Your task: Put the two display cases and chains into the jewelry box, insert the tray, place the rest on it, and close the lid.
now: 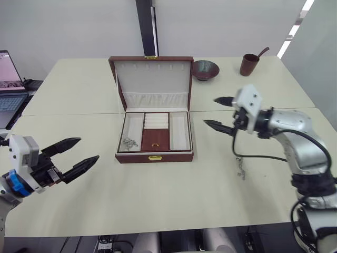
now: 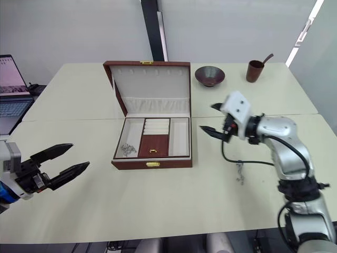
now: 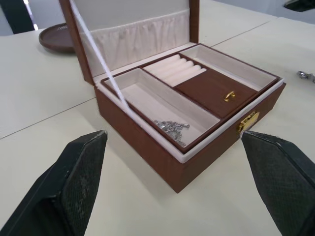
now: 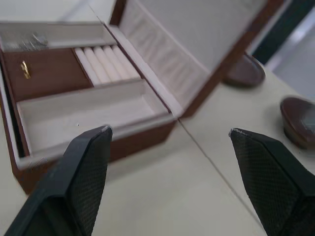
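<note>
- Sitting mid-table, the jewelry box (image 1: 154,156) has its lid (image 1: 152,79) standing upright at the back, cream lining and gathered pocket facing front, gold clasp on the front wall.
- Tray (image 1: 155,139) is seated in the box: brown centre panel w/ gold pull, cream ring rolls behind it, 1 cream side compartment each side.
- 1 silvery chain clump (image 1: 129,143) lies in the tray's compartment on the robot's left, near the front corner; the other side compartment looks bare.
- A 2nd silvery chain (image 1: 241,171) lies on the table (image 1: 158,200) to the right of the box, well apart from it, below the right arm.
- Left gripper (image 1: 71,157) hovers above the table, front-left of the box, 2 black fingers spread wide, holding nothing; the wrist view looks between them at the box's front-left corner.
- Right gripper (image 1: 219,112) hangs above the table just right of the box, fingers also spread apart and empty, tips pointing toward the box.
- Far side of table: dark bowl (image 1: 205,69) just right of the lid, brown cup (image 1: 249,64) w/ a handle sticking out further right.
- Laptop (image 1: 10,84) at the far left edge.
</note>
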{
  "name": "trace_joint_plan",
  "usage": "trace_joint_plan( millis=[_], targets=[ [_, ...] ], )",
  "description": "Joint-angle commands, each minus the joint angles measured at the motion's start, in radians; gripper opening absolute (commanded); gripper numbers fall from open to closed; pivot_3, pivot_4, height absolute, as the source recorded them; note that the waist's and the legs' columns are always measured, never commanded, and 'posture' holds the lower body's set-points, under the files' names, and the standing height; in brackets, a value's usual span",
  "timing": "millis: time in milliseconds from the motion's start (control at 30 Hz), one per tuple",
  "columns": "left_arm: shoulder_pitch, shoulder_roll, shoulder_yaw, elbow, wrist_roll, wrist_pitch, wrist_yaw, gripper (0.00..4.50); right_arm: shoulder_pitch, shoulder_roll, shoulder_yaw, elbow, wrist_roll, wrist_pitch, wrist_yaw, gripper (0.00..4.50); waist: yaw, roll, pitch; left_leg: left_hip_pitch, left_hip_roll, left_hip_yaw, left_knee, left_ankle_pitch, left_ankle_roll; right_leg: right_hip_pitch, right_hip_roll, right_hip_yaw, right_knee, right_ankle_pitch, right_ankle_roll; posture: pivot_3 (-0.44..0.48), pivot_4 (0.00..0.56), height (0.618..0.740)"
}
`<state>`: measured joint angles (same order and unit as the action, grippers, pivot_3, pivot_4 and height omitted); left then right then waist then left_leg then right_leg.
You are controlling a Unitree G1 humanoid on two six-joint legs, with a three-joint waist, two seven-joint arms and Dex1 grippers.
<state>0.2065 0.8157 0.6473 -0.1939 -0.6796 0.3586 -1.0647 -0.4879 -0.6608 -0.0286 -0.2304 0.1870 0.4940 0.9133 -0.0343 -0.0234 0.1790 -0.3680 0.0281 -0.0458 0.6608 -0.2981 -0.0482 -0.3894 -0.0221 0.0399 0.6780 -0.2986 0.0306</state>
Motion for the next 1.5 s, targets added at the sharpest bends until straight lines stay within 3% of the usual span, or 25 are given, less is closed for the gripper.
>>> trace_joint_plan(
  millis=[33, 267, 433, 533, 900, 1100, 1500],
  targets=[
    [-0.025, 0.022, 0.016, 0.071, 0.031, -0.050, -0.018, 4.50, 0.107, -0.052, -0.132, -0.057, 0.007, -0.078, -0.035, 4.05, 0.000, 0.000, 0.001, 0.000, 0.000, 0.001, 0.000, 0.000, 0.000, 0.000, 0.000, 0.000, 0.000, 0.000, 0.000, 0.000, 0.150, 0.740],
    [-0.035, 0.043, 0.004, 0.209, 0.093, -0.114, -0.058, 4.50, 0.405, -0.082, -0.361, -0.045, 0.027, -0.187, -0.061, 4.05, 0.004, -0.001, 0.001, 0.001, 0.001, 0.002, 0.000, 0.000, 0.000, 0.001, 0.001, 0.001, 0.000, 0.000, 0.000, 0.000, 0.150, 0.740],
    [-0.030, 0.049, 0.003, 0.297, 0.124, -0.151, -0.082, 4.50, 0.539, -0.075, -0.457, -0.028, 0.058, -0.218, -0.080, 4.05, 0.003, 0.000, 0.002, 0.002, 0.001, 0.004, 0.000, 0.000, 0.000, 0.001, 0.001, 0.001, 0.000, 0.000, 0.000, 0.000, 0.150, 0.740],
    [-0.016, 0.046, 0.007, 0.340, 0.139, -0.172, -0.091, 4.50, 0.576, -0.073, -0.477, -0.025, 0.083, -0.207, -0.082, 4.47, -0.002, 0.000, 0.002, 0.003, 0.002, 0.005, 0.000, 0.000, 0.000, 0.002, 0.002, 0.002, 0.001, 0.000, 0.000, 0.000, 0.150, 0.740],
    [0.033, 0.036, 0.028, 0.341, 0.127, -0.176, -0.106, 4.50, 0.648, -0.121, -0.477, -0.013, 0.116, -0.207, -0.043, 4.47, 0.003, -0.001, 0.002, 0.003, 0.002, 0.005, 0.000, 0.000, 0.000, 0.002, 0.001, 0.002, 0.001, 0.000, 0.000, 0.000, 0.150, 0.740],
    [0.063, 0.020, 0.001, 0.248, 0.098, -0.150, -0.119, 4.50, 0.693, -0.147, -0.451, -0.142, 0.197, -0.098, -0.009, 4.47, 0.003, -0.001, 0.002, 0.003, 0.002, 0.005, 0.000, 0.000, 0.000, 0.002, 0.001, 0.002, 0.001, 0.000, 0.000, 0.000, 0.150, 0.740],
    [0.047, 0.014, -0.143, -0.133, 0.006, -0.079, -0.156, 4.50, 0.696, -0.037, -0.216, -0.393, 0.181, 0.205, -0.273, 4.47, 0.005, -0.001, 0.001, 0.002, 0.002, 0.003, 0.000, 0.000, 0.000, 0.002, 0.001, 0.003, 0.000, 0.000, 0.001, 0.000, 0.150, 0.740]
  ],
)
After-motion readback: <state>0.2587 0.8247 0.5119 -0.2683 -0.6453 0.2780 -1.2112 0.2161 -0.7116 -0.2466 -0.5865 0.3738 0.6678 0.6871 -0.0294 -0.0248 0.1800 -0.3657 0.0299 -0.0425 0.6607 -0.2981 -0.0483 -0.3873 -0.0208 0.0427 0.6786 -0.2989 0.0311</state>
